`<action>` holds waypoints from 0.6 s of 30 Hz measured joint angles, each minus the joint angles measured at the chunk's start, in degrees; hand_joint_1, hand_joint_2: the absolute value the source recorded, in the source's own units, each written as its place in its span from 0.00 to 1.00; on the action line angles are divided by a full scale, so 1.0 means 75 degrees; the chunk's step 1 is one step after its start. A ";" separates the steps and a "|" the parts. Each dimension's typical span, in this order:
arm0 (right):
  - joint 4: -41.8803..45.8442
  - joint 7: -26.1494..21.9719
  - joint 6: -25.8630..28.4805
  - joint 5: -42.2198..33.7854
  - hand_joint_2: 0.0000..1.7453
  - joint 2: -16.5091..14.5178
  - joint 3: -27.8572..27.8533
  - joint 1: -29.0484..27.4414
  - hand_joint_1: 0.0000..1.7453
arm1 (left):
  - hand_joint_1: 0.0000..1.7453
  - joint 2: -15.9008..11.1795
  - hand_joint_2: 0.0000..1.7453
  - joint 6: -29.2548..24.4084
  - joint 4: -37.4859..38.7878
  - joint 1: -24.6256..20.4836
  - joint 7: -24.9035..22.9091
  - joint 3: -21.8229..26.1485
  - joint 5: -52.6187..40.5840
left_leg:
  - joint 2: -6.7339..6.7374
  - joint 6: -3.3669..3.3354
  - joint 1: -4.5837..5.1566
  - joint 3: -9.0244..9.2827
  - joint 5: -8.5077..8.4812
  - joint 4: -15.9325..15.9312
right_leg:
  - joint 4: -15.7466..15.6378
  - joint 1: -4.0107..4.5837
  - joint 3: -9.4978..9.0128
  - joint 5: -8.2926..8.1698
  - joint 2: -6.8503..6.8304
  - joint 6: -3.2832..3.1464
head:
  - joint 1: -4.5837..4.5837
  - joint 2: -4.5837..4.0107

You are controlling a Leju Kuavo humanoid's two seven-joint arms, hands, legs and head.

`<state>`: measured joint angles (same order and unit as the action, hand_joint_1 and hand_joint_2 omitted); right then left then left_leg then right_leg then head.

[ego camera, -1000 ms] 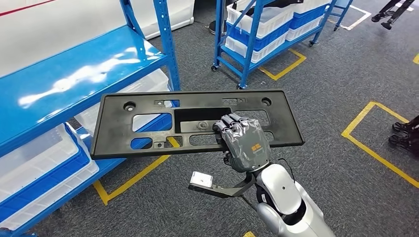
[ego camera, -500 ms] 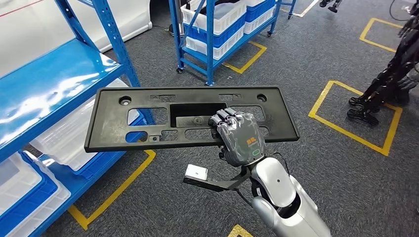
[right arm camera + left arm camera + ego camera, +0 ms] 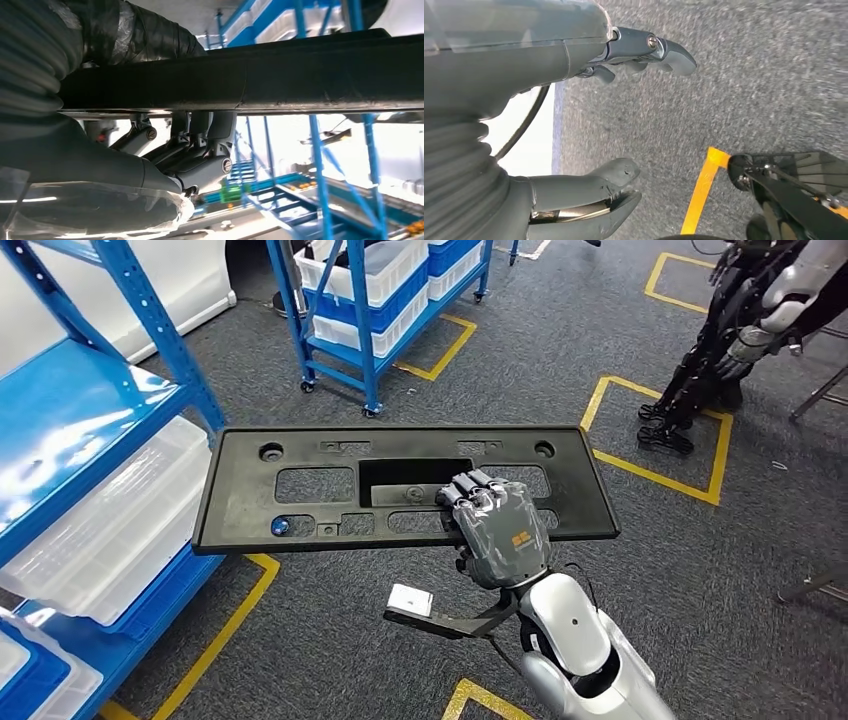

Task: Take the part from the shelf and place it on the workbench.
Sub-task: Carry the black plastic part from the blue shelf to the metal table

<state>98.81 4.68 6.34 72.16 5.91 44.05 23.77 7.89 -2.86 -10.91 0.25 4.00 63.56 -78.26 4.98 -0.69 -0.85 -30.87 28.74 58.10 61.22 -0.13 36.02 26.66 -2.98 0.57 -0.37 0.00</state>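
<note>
The left wrist view shows the left hand (image 3: 549,125) empty, fingers apart above carpet, while the right hand (image 3: 497,528) grips the black plastic panel's (image 3: 300,485) near edge, fingers (image 3: 470,488) over it.

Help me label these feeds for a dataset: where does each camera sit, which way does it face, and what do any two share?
Head view: high on the body, facing forward and down at the black part, right hand gripping it, blue shelf beside.
Left wrist view: behind the empty left hand, facing grey carpet.
Right wrist view: behind the right hand, facing the part's edge.
Shared: head and right wrist views show hand and part.
</note>
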 joint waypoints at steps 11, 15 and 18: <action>0.0243 0.0050 -0.0143 0.0087 1.00 0.0232 -0.0105 -0.0095 1.00 | 0.00 0.0047 1.00 -0.0034 0.0000 0.0008 -0.0033 0.0002 0.0013 | -0.0621 0.0195 -0.0033 -0.0946 0.0999 0.2140 | -0.0309 0.0020 -0.0161 -0.0061 0.0727 -0.0326 | -0.0015 0.0000; 0.0276 0.0062 -0.0147 0.0087 1.00 0.0272 -0.0106 -0.0098 1.00 | 0.00 0.0048 1.00 -0.0041 0.0000 0.0020 -0.0033 0.0003 0.0013 | -0.1106 0.0137 -0.0064 -0.0333 0.0042 0.0514 | -0.0171 0.0004 -0.0120 -0.0007 0.1140 -0.0248 | -0.0012 0.0000; 0.0297 0.0067 -0.0149 0.0091 1.00 0.0296 -0.0109 -0.0108 1.00 | 0.00 0.0052 1.00 -0.0040 0.0000 0.0014 -0.0036 0.0003 0.0012 | -0.1250 0.0095 -0.0041 -0.0184 0.0012 0.0170 | -0.0138 -0.0049 -0.0013 -0.0045 0.1405 -0.0102 | -0.0008 0.0000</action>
<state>101.03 5.18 5.22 72.84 8.13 43.24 22.96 8.28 -3.16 -10.91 0.36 3.73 63.58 -78.17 -4.40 0.02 -1.16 -32.25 28.83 59.38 60.18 -0.50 35.92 26.32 7.55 -0.19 -0.43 0.00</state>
